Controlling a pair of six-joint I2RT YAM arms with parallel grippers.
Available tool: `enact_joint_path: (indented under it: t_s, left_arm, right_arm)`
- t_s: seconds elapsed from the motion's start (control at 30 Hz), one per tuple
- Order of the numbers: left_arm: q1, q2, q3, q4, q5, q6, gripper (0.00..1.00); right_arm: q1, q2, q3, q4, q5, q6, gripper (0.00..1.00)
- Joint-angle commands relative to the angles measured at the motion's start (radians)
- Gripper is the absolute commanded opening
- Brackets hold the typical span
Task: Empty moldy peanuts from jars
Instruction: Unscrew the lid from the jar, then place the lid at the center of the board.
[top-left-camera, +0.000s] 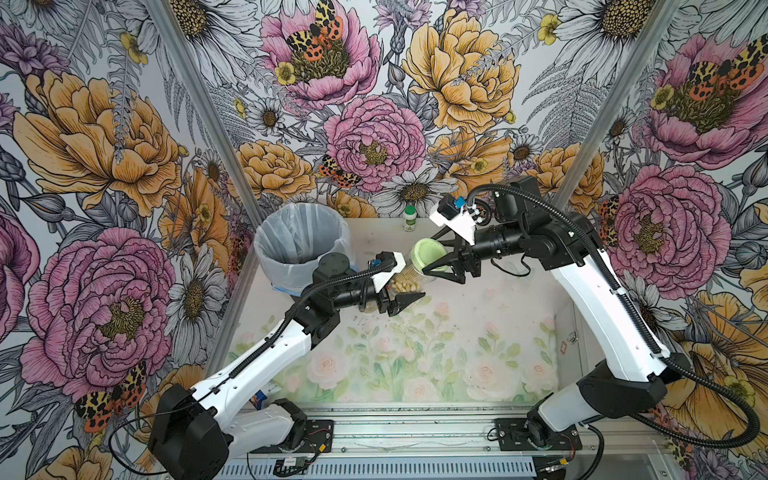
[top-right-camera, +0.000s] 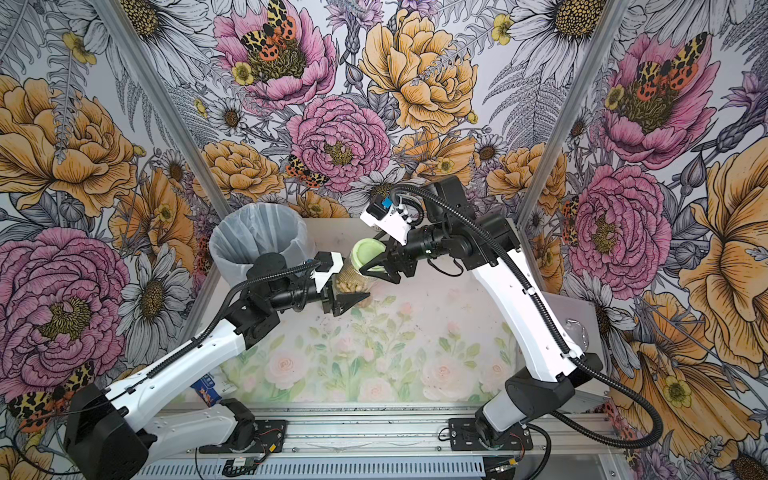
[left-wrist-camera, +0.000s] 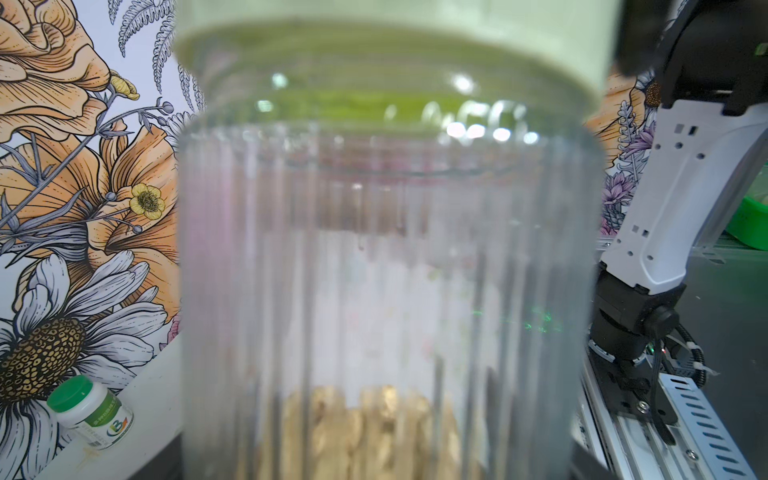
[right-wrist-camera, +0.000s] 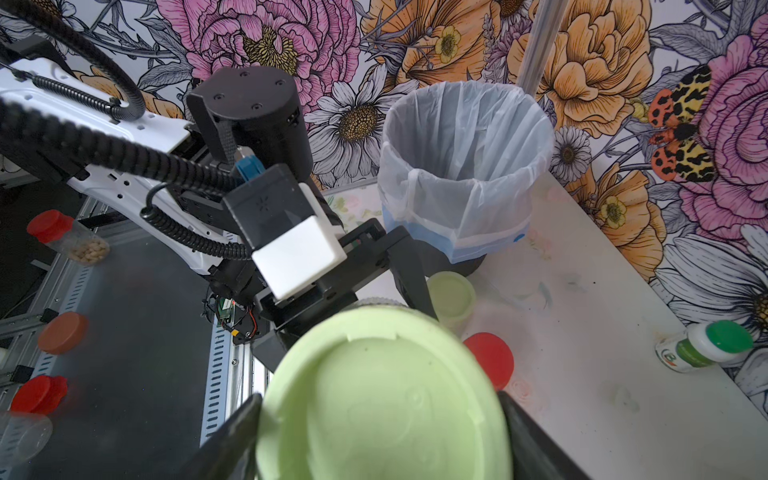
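Above the table (top-left-camera: 478, 332), beside the bin (top-left-camera: 303, 237), we find the jar (top-left-camera: 405, 280) clamped at its body by the left gripper (top-left-camera: 409, 289). The right gripper (top-left-camera: 430, 254) is pinched on its green lid (top-left-camera: 424, 258) (lid on). The left wrist view shows the peanuts (left-wrist-camera: 365, 424) low in the glass. The right wrist view adds a second green lid (right-wrist-camera: 451, 295) and a red lid (right-wrist-camera: 488, 357) on the table below.

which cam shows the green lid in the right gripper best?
Right wrist: the lid is biggest there, right gripper fingers against both sides. Both top views show it small atop the jar, partly behind that gripper. Left wrist gets only its blurred rim.
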Motion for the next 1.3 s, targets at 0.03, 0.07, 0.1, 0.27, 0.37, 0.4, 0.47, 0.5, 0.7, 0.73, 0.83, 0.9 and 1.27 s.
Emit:
enact_joint_path:
  t_s: [0.03,0.07,0.1,0.27,0.37,0.4,0.47,0.5,0.7,0.73,0.83,0.9,1.27]
  left_arm:
    - [0.014,-0.025,0.050,0.046,-0.041,-0.035,0.10]
    - [0.015,-0.028,0.048,0.046,-0.042,-0.034,0.10]
    - [0.017,-0.027,0.048,0.046,-0.042,-0.034,0.10]
    - [0.015,-0.020,0.050,0.040,-0.037,-0.032,0.10]
    - [0.017,-0.022,0.050,0.040,-0.042,-0.031,0.10]
    - [0.017,-0.023,0.050,0.040,-0.044,-0.031,0.10]
    - [0.017,-0.026,0.049,0.039,-0.047,-0.030,0.10]
    - [0.019,-0.028,0.048,0.039,-0.047,-0.030,0.10]
    - [0.023,-0.030,0.051,0.028,-0.055,-0.026,0.10]
    - [0.023,-0.029,0.051,0.027,-0.054,-0.024,0.10]
    - [0.027,-0.028,0.053,0.022,-0.057,-0.022,0.10]
    - [0.029,-0.028,0.053,0.022,-0.060,-0.020,0.10]
    - [0.032,-0.016,0.087,-0.028,-0.080,0.000,0.11]
  right_arm:
    - [-0.003,-0.007,0.042,-0.030,0.033,0.009,0.79]
    - [-0.003,-0.010,0.048,-0.023,0.037,0.016,0.79]
    - [-0.005,-0.016,0.049,-0.010,0.037,0.021,0.79]
    - [-0.008,-0.025,0.059,0.013,0.032,0.031,0.79]
    - [-0.010,-0.025,0.058,0.013,0.042,0.039,0.79]
    - [-0.011,-0.027,0.055,0.013,0.049,0.041,0.79]
    - [-0.017,-0.028,0.055,0.019,0.074,0.054,0.79]
    - [-0.020,-0.031,0.055,0.022,0.091,0.059,0.78]
    - [-0.105,-0.061,0.019,0.065,0.124,0.102,0.78]
    - [-0.124,-0.069,0.005,0.076,0.123,0.107,0.78]
    - [-0.185,-0.101,-0.048,0.120,0.103,0.136,0.78]
    - [-0.226,-0.117,-0.090,0.148,0.125,0.155,0.78]
    - [-0.548,-0.095,-0.581,0.512,0.158,0.363,0.78]
